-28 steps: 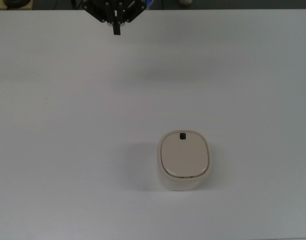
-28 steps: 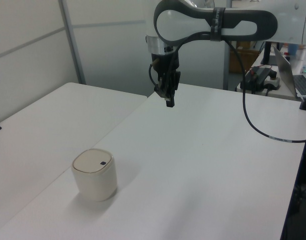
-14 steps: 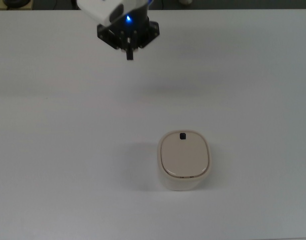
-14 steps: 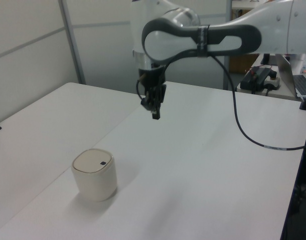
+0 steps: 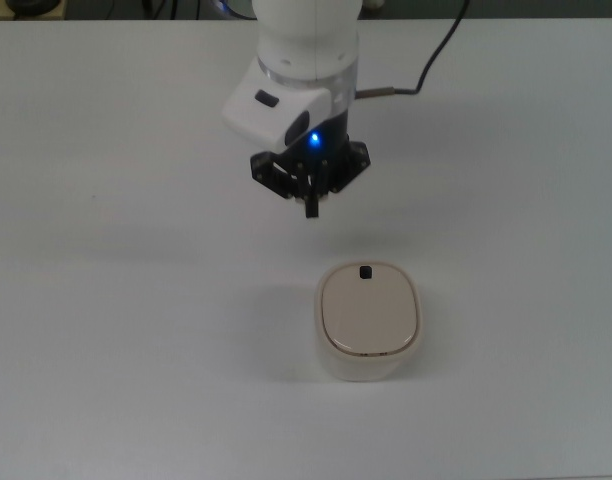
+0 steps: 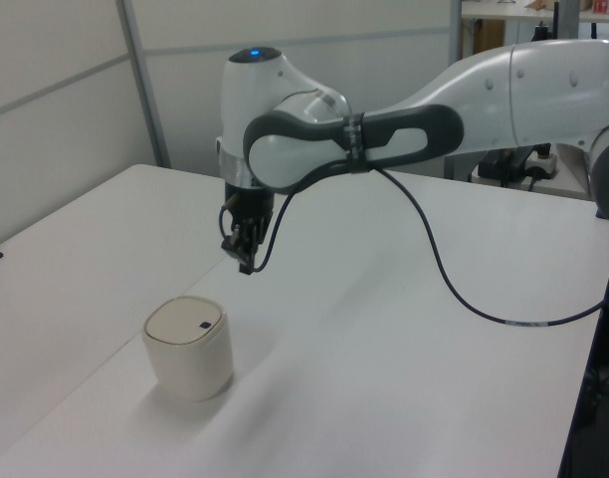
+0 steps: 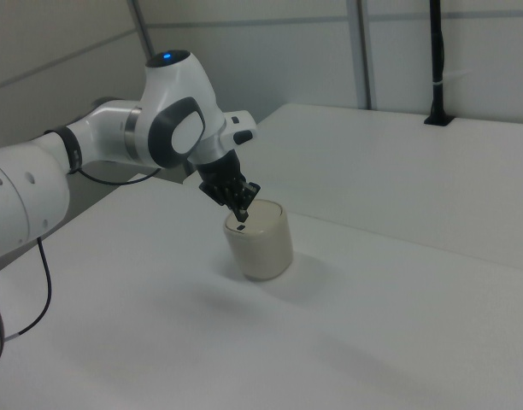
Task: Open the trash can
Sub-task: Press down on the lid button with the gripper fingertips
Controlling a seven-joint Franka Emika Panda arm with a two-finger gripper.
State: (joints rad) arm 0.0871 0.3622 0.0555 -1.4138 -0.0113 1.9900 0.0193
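The cream-beige trash can [image 5: 369, 322] stands on the white table with its flat lid down. Its small black button [image 5: 366, 272] sits at the lid's far edge in the top view. My gripper [image 5: 311, 208] hangs in the air short of that edge, up and to the left of the button in the top view, its fingers pressed together into one black tip. In the left view the gripper [image 6: 247, 267] is above and to the right of the trash can [image 6: 188, 351]. The right view puts the gripper [image 7: 243, 215] just over the button [image 7: 241, 228] of the trash can [image 7: 263, 246].
The white table [image 5: 106, 330] stretches wide around the can. A black cable [image 6: 434, 269] hangs from the arm over the table in the left view. A second table [image 7: 432, 162] and wall panels lie behind in the right view.
The arm has swung from the top view's upper edge down and to the right, and lower, ending close to the trash can's button edge. The can has not moved.
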